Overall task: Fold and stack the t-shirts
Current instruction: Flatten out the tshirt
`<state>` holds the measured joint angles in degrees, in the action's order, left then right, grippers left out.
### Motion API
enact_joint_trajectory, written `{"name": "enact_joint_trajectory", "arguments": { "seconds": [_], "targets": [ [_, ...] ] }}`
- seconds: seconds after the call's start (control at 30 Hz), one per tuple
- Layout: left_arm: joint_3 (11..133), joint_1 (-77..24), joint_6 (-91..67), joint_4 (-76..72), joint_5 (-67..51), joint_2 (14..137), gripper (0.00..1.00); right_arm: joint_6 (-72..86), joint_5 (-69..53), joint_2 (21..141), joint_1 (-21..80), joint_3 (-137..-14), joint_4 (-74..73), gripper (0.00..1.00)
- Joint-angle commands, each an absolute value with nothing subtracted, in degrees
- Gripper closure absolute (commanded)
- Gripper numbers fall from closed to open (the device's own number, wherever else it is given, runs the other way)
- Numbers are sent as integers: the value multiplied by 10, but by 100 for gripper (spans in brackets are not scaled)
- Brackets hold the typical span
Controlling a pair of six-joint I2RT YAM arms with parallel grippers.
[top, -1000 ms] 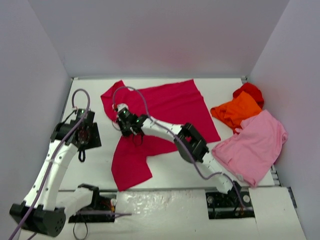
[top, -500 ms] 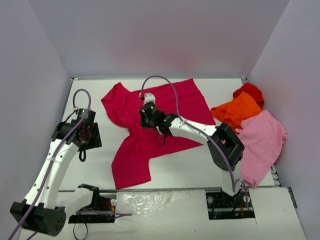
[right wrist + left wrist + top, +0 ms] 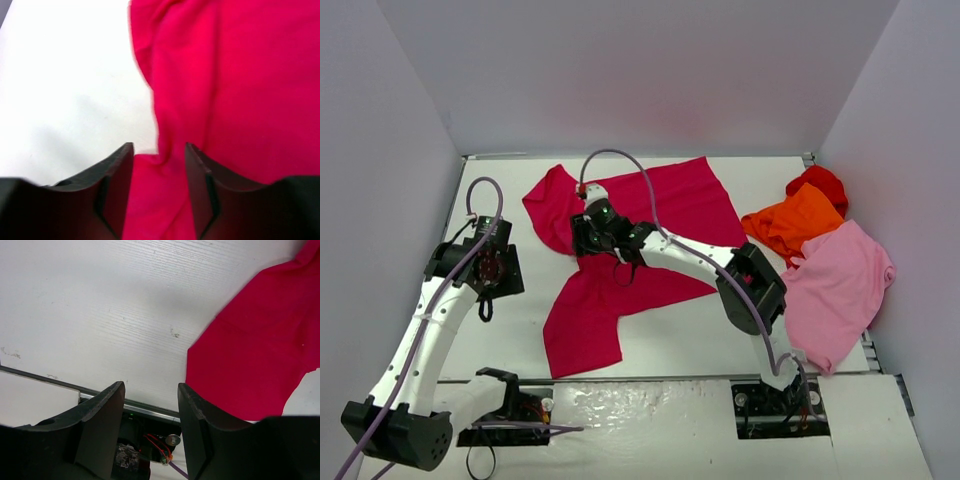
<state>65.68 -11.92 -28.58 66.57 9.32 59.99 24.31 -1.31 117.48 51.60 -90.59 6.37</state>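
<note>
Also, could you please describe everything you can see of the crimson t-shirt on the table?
The soft crimson-magenta cloth t-shirt lies half spread on the white table. Its far part is fairly flat, a sleeve bunches at the far left, and a long flap runs toward the near edge. The right hand hovers open over its left edge; nothing grips it.

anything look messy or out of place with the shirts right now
Yes. The crimson t-shirt lies askew in the middle, twisted and partly bunched rather than spread flat. On the right, the orange t-shirt, red t-shirt and pink t-shirt sit in a rumpled, overlapping heap, none folded.
</note>
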Motion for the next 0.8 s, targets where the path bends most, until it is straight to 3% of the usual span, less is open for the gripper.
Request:
{"name": "enact_joint_trajectory", "arguments": {
  "seconds": [0.0, 0.33, 0.77],
  "targets": [
    [660, -117, -280, 656, 100, 598, 56, 230, -105, 1225, 536, -1017, 76, 51],
    [660, -117, -277, 659, 94, 598, 56, 260, -185, 1336, 536, -1104, 67, 49],
    [663, -117, -274, 660, 94, 600, 57, 233, -98, 1311, 533, -1043, 26, 50]
  ]
}}
